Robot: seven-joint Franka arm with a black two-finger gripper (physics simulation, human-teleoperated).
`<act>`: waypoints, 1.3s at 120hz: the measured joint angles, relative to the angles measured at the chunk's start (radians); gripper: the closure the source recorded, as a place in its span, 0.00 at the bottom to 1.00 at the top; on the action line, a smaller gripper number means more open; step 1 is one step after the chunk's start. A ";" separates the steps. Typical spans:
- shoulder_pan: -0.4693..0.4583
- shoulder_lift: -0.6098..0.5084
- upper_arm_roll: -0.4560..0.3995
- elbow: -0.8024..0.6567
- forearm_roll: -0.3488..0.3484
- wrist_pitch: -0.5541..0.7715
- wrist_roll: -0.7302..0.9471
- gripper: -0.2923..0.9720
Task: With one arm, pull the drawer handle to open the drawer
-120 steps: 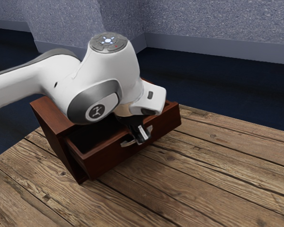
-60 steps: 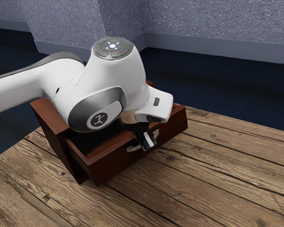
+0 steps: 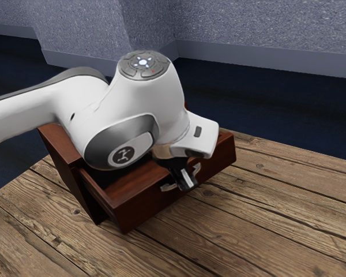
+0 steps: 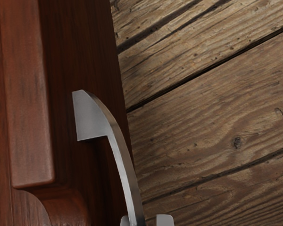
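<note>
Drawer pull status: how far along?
Done: the gripper is shut on the metal handle, and the drawer stands partly out of the cabinet. In hand: the pull itself. Left: likely more travel; how far the drawer can slide out I cannot tell.

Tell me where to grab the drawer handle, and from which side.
Take the handle at its bowed middle span, coming down from above the drawer front. It's a thin metal strip fixed at its ends that arches clear of the front, so there's a gap behind it.
</note>
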 joint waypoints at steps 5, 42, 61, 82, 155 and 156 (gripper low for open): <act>0.000 -0.002 -0.002 -0.002 0.000 0.000 -0.002 0.85; 0.005 -0.005 -0.017 -0.004 0.000 0.000 -0.017 0.85; 0.007 -0.006 -0.019 -0.004 0.000 0.000 -0.022 0.85; 0.010 -0.012 -0.024 -0.005 0.000 0.000 -0.026 0.84; 0.002 -0.055 -0.033 -0.006 -0.009 -0.004 -0.027 0.48; 0.002 -0.055 -0.033 -0.006 -0.009 -0.004 -0.027 0.47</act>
